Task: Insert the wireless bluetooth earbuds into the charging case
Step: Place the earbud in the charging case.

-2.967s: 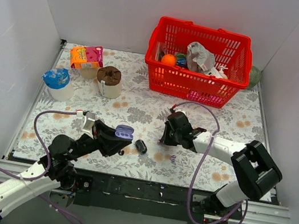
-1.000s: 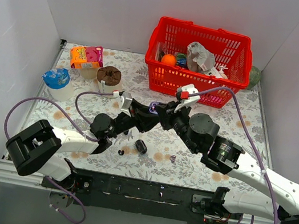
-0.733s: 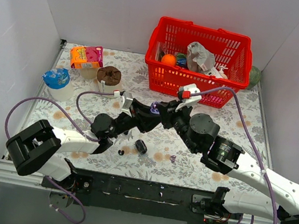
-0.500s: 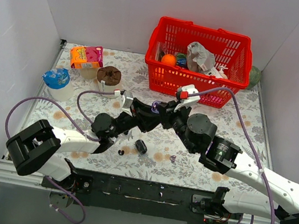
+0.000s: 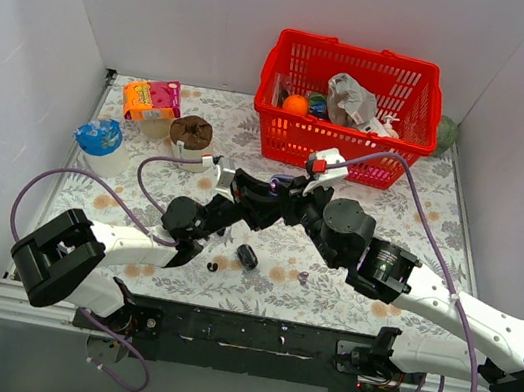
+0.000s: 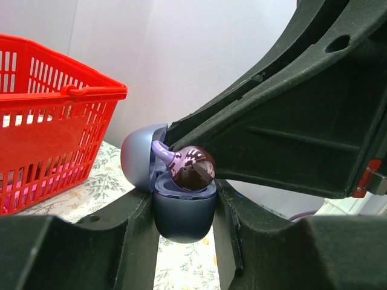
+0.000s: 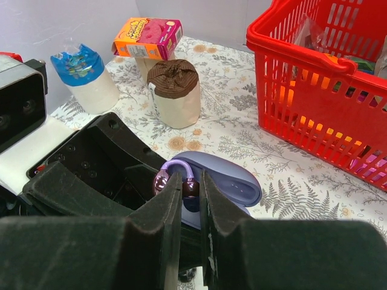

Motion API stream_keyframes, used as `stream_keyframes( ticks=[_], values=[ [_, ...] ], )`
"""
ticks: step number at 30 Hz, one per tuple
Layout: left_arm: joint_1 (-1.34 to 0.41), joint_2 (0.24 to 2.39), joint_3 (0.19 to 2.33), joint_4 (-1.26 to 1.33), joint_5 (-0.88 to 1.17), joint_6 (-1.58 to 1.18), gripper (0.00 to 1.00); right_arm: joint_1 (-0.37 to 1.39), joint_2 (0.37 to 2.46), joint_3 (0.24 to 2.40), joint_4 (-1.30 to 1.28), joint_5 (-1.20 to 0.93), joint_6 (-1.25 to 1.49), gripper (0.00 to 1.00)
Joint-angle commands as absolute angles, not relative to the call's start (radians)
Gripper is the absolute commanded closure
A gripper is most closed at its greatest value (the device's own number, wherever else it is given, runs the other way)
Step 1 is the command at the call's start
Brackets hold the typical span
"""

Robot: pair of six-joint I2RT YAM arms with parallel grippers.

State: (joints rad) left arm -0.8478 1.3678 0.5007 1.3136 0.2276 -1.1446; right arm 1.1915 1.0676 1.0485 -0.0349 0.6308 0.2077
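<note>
Earbud (image 6: pixel 192 169) at case (image 6: pixel 184 211) mouth, mid-frame
Right jaws pinch it from the side; your left jaws clamp the case

Floral-patterned counter (image 5: pixel 419 224). Far right: red basket (image 5: pixel 336 150), with a green object (image 5: pixel 446 135) partly hidden behind it. Far left: orange-and-pink box (image 5: pixel 152 98), brown-topped cup (image 5: pixel 190 142) just beside it, blue-lidded tub (image 5: pixel 101 145) nearer the left edge. Near centre: stubby black piece (image 5: pixel 247 255), flanked by a tiny dark bit (image 5: pixel 212 266) to its left and a tiny purplish-grey bud (image 5: pixel 301 277) to its right.
</note>
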Motion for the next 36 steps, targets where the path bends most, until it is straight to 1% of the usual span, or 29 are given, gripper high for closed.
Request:
stream_keyframes(
  ticks=[1,12,18,19,20,23,26,29,36],
  values=[
    [-0.856,1.364,0.532,1.594,0.222,-1.134,1.00,1.195,1.045,1.037,-0.009,0.683,0.213,0.99],
    [-0.857,1.370,0.534,1.595,0.218,-1.134,1.00,1.197,1.025,1.017,-0.009,0.693,0.203,0.99],
    [-0.859,1.373,0.538,1.595,0.221,-1.135,1.00,1.195,1.029,1.026,-0.017,0.621,0.186,0.99],
    [-0.859,1.374,0.538,1.595,0.221,-1.135,1.00,1.195,1.031,1.031,-0.029,0.620,0.187,0.97],
    [-0.859,1.377,0.537,1.597,0.224,-1.137,1.00,1.195,1.035,1.038,-0.035,0.618,0.187,0.93],
    [-0.859,1.376,0.535,1.600,0.224,-1.137,1.00,1.195,1.038,1.046,-0.046,0.618,0.189,0.84],
    [-0.859,1.374,0.531,1.601,0.225,-1.135,1.00,1.195,1.035,1.049,-0.051,0.624,0.193,0.78],
    [-0.859,1.371,0.528,1.603,0.221,-1.135,1.00,1.195,1.034,1.054,-0.054,0.634,0.193,0.74],
    [-0.859,1.370,0.522,1.606,0.216,-1.135,1.00,1.195,1.014,1.065,-0.063,0.652,0.195,0.72]
  ],
)
